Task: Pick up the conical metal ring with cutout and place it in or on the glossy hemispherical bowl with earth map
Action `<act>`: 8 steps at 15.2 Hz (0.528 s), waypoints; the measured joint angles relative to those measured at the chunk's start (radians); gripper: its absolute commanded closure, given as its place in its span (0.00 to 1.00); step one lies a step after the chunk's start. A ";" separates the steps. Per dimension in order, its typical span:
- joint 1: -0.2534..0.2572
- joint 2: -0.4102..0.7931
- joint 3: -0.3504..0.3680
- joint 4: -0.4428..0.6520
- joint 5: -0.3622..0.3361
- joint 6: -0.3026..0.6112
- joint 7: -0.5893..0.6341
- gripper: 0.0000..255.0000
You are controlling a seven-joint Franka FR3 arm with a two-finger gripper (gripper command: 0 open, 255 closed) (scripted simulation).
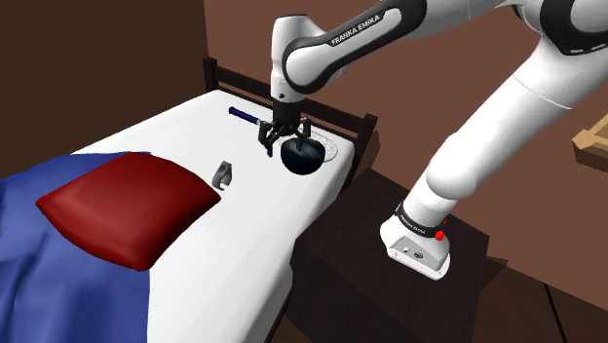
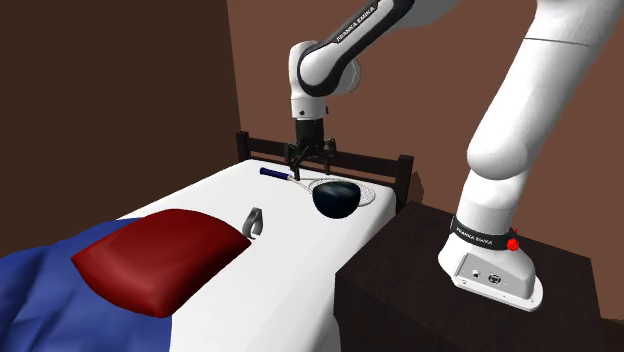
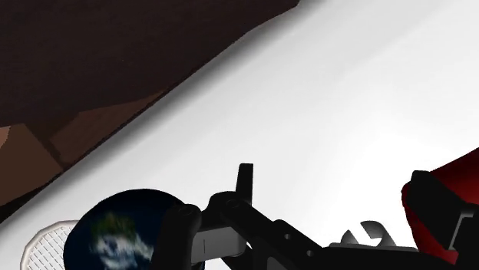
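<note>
Ring (image 1: pixel 224 173) of grey metal, with a cutout in its wall, lies on the white bed (image 1: pixel 273 224). It is untouched and well apart from the pincer (image 1: pixel 279 139), between it and the red pillow (image 1: pixel 127 205). The pincer hangs low over the sheet, black fingers spread, nothing between them. Just beside it, on the side away from the pillow, sits the dark glossy bowl (image 1: pixel 303 156) with its map, on a white round mesh (image 1: pixel 338 148). Past the pincer, toward the headboard (image 2: pixel 380 165), lies the blue handle of that mesh. A blue blanket (image 1: pixel 39 244) lies beyond the pillow.
</note>
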 measured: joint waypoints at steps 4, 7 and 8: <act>-0.015 0.166 0.020 0.081 -0.079 0.108 0.153 0.00; -0.005 0.280 0.019 0.151 -0.149 0.167 0.280 0.00; -0.002 0.319 0.012 0.173 -0.174 0.188 0.317 0.00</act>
